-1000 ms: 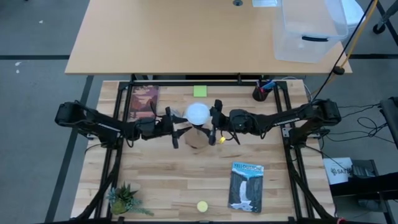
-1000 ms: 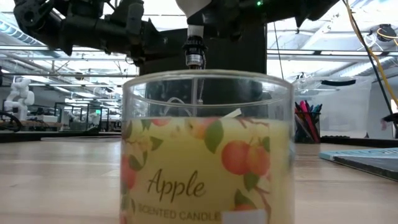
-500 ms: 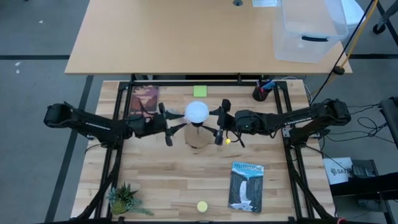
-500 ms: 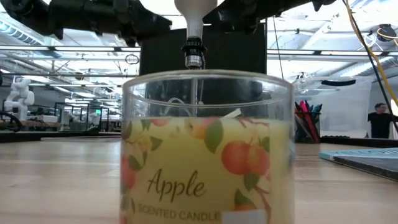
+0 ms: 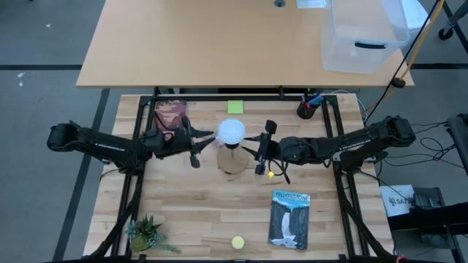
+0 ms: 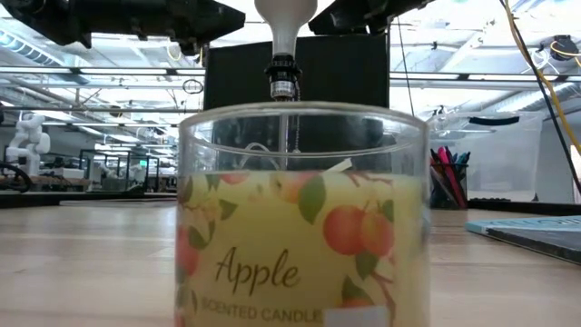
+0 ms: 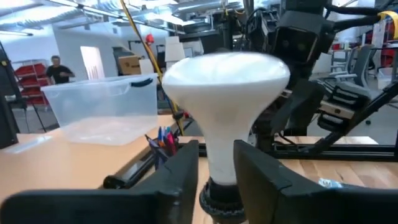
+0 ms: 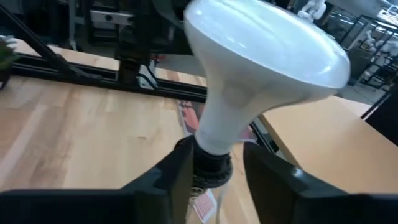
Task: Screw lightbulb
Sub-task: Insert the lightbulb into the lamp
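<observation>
Now the lightbulb [image 5: 232,131] stands upright in its socket between the two arms, both sets of jaws partly open and holding nothing, so I think closing softly around the neck and turning slowly works best.

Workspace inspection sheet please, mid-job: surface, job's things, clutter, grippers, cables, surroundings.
Surface: slatted wooden table in a black frame.
Job's things: white-domed lightbulb upright, screw end in the black socket of a clear cone-shaped base.
Clutter: apple scented candle jar, waterfall book, reddish book, green sticky note, potted plant, pen cup.
Grippers: left gripper and right gripper open, flanking the bulb, neither gripping it.
Cables: bundle on the floor.
Surroundings: clear plastic bin on a tan desk; person far off.
</observation>
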Action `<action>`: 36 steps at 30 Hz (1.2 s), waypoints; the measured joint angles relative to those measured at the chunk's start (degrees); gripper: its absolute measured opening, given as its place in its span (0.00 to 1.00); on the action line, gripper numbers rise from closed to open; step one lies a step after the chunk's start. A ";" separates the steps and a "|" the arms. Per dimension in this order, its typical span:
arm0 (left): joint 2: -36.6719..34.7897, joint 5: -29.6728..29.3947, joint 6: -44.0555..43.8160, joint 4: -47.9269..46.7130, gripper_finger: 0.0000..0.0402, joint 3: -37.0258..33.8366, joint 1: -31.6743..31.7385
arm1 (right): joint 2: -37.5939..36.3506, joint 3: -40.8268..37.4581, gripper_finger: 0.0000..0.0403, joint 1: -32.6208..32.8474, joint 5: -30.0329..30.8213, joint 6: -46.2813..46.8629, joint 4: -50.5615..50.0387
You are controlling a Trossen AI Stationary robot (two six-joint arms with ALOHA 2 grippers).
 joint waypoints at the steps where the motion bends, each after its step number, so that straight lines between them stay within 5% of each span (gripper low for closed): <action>1: 0.00 0.00 0.19 0.00 0.23 0.42 0.00 | 0.01 0.00 0.29 0.24 0.84 0.02 0.02; 10: 0.02 0.10 0.70 -8.65 0.03 6.64 1.67 | 0.03 0.00 0.02 2.15 4.73 -3.81 2.50; 23: 0.02 -0.06 1.11 -8.83 0.00 7.16 2.30 | 0.07 0.00 0.00 3.05 13.20 -7.78 5.37; 36: -2.98 -1.74 2.76 -8.85 0.00 7.18 2.36 | -1.77 -0.02 0.00 6.05 14.40 -16.53 9.27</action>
